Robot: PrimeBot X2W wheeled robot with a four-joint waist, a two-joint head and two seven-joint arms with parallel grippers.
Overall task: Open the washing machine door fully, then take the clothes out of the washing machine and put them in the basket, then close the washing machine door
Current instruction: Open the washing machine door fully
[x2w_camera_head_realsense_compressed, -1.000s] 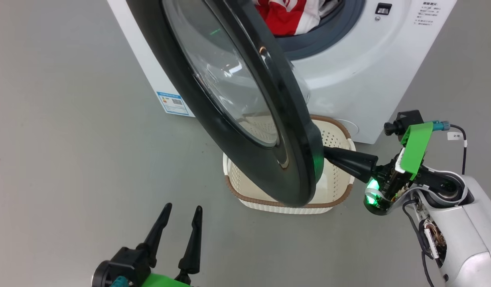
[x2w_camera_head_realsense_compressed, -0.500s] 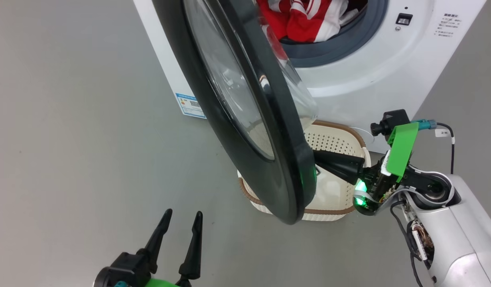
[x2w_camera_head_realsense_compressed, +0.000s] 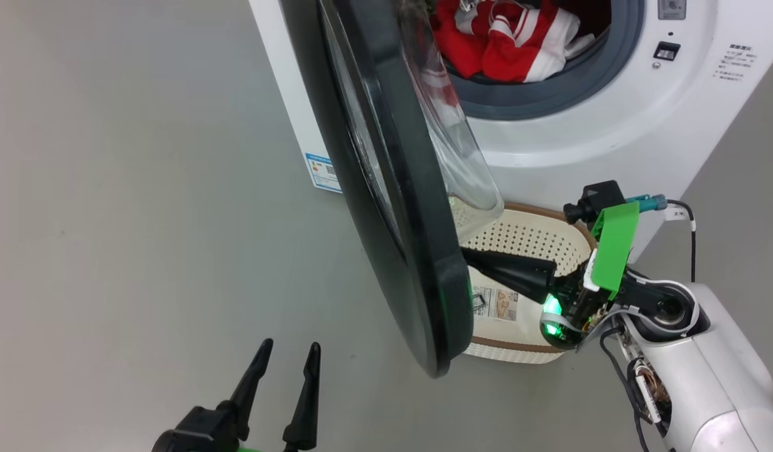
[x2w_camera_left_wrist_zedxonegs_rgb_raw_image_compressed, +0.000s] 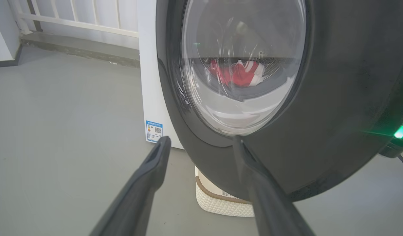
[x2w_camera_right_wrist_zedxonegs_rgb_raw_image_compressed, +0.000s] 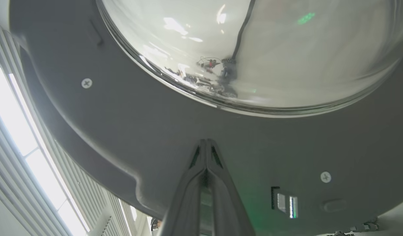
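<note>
1 closed right gripper point(x2w_camera_right_wrist_zedxonegs_rgb_raw_image_compressed: 206, 143) against inner washing machine door point(x2w_camera_right_wrist_zedxonegs_rgb_raw_image_compressed: 122, 131).

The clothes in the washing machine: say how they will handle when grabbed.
The clothes lie crumpled in soft folds, so probably floppy and trailing when lifted. Thin fabric, likely light. Pieces look tangled; one pinch may drag others.

The glossy black round door point(x2w_camera_head_realsense_compressed: 392, 207) (clear bulging window) stands partly open on the white front-loading washing machine point(x2w_camera_head_realsense_compressed: 612, 144). Red-and-white striped clothes point(x2w_camera_head_realsense_compressed: 512, 50) lie in its drum, with the cream perforated basket point(x2w_camera_head_realsense_compressed: 530, 235) below.
</note>
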